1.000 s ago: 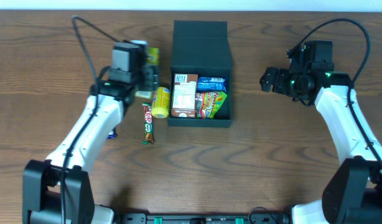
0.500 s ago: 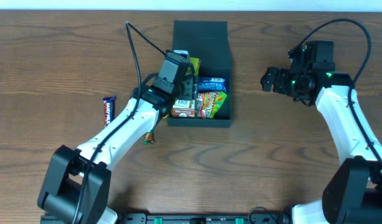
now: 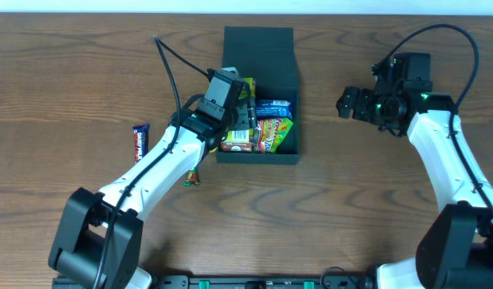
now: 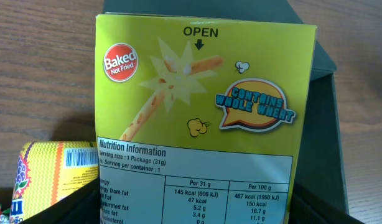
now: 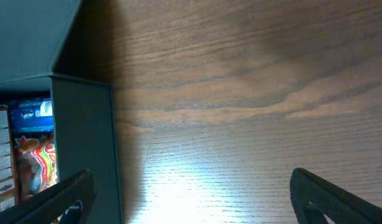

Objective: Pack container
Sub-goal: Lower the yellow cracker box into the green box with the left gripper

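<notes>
1. The container [image 3: 258,157] is a dark teal, matte, rectangular box. Its mouth faces up, and its hinged lid [image 3: 258,48] is laid back on the side away from the arm bases. With box and lid taken together, the long axis runs from near to far.
2. The container sits directly beneath the left end effector [image 4: 197,185]. It is well apart from the right end effector [image 5: 191,177], on that end effector's left.
3. The left end effector is clamped on one yellow carton [image 4: 203,93], with a dark finger [image 4: 60,208] at either lower side. The carton is flat-faced printed card showing a nutrition table, and its "OPEN" arrow is at the edge farthest from the fingers. It hangs over the left part of the container's mouth. Whether it touches the packs below cannot be told.
4. The right end effector's fingers stand wide apart with nothing between them, over bare wood.
5. Three packs show inside the container, just beside the left end effector: one brown-and-white carton [image 3: 235,135], one glossy blue packet [image 3: 272,106] and one crinkled green-and-red packet [image 3: 272,132].
6. The worktop [image 3: 70,80] is brown wood grain. One blue bar [image 3: 139,143] lies on it, well to the left of the left end effector. The tip of a second bar [image 3: 193,178] shows beside the left arm.
</notes>
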Motion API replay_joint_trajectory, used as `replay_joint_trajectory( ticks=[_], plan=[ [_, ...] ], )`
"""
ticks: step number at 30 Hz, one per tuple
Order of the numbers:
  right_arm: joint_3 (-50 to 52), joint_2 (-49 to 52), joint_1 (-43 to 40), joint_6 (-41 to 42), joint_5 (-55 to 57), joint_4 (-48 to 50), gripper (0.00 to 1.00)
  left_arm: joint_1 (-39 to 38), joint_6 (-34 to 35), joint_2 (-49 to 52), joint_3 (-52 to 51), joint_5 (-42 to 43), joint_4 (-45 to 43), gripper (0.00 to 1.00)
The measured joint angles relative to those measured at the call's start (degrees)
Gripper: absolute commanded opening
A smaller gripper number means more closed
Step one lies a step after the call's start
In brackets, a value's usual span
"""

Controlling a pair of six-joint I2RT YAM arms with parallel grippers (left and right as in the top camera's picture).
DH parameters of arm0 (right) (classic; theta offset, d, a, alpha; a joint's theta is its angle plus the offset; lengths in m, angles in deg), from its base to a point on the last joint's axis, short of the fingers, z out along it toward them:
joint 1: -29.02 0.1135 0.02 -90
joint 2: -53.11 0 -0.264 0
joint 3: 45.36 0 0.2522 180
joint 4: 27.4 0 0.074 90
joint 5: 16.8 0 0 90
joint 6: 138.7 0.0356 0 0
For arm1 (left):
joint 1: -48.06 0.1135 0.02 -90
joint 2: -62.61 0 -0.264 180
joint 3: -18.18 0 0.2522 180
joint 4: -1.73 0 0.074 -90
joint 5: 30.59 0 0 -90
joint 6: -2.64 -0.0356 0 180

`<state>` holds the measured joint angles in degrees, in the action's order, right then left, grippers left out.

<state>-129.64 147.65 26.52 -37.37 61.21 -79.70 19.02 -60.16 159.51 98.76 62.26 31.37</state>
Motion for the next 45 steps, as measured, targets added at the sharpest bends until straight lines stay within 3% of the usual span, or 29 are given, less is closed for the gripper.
replay_joint_trajectory(
  ticks=[2,3,16,17,19,21,22,45],
  plan=[
    [0.0,0.0,0.0,0.0,0.0,0.0,0.99,0.0,0.0,0.0,0.0,0.2,0.0,0.83],
    [0.0,0.0,0.0,0.0,0.0,0.0,0.99,0.0,0.0,0.0,0.0,0.4,0.0,0.96],
    [0.0,0.0,0.0,0.0,0.0,0.0,0.99,0.0,0.0,0.0,0.3,1.5,-2.9,0.97],
    [0.0,0.0,0.0,0.0,0.0,0.0,0.99,0.0,-0.3,0.0,0.7,1.5,-2.8,0.95],
    [0.0,0.0,0.0,0.0,0.0,0.0,0.99,0.0,-0.8,0.0,1.5,1.5,-2.9,0.72],
    [0.0,0.0,0.0,0.0,0.0,0.0,0.99,0.0,-1.7,0.0,2.3,1.5,-2.9,0.21],
    [0.0,0.0,0.0,0.0,0.0,0.0,0.99,0.0,-2.3,0.0,2.6,1.5,-2.8,0.05],
    [0.0,0.0,0.0,0.0,0.0,0.9,0.99,0.0,-3.3,2.4,2.8,-4.0,6.7,0.06]
  ],
)
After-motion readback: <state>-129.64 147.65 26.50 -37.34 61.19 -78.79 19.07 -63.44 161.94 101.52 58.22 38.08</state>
